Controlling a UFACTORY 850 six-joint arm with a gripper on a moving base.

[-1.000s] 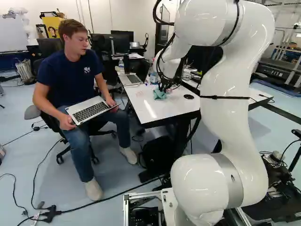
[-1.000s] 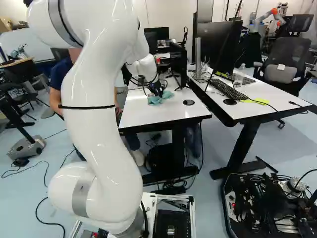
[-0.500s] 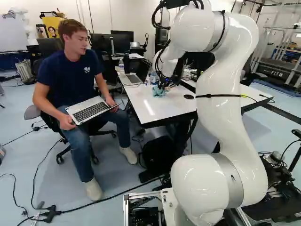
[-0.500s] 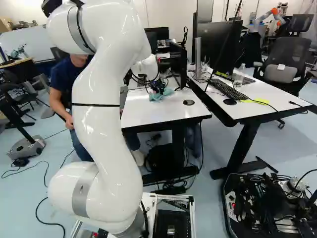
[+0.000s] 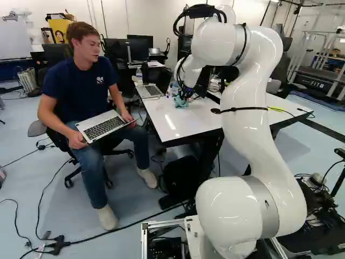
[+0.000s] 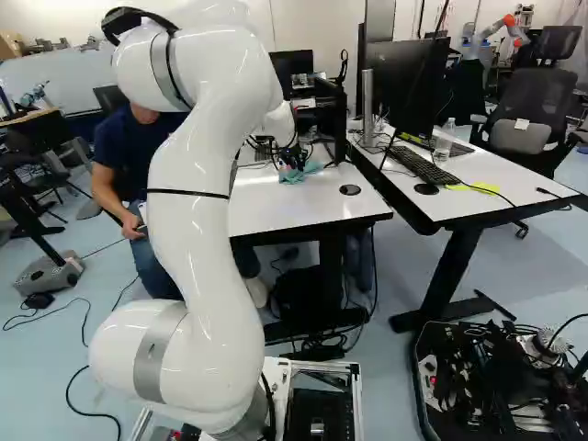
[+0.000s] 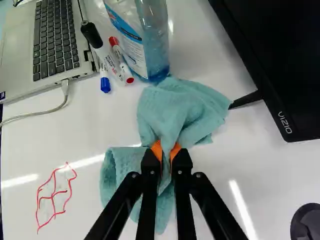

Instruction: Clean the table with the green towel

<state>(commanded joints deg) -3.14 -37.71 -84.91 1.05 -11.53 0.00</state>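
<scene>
The room is bright, with even light from above; soft shade lies on the floor point(image 5: 126, 237) beneath the tabletop point(image 5: 197, 121); pale highlights gleam on the glossy white arm point(image 5: 245, 145); a streak of glare marks the tabletop in the left base view; in the wrist view, white reflected streaks cross it, some near the red drawing point(image 7: 54, 197).

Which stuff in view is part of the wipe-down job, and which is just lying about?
Job:
- green towel, gripped
- hand
- white table under the towel
- red scribble, likely what needs wiping

Just lying about:
- laptop on that table
- markers
- labelled bottle
- monitor beside the towel
</scene>
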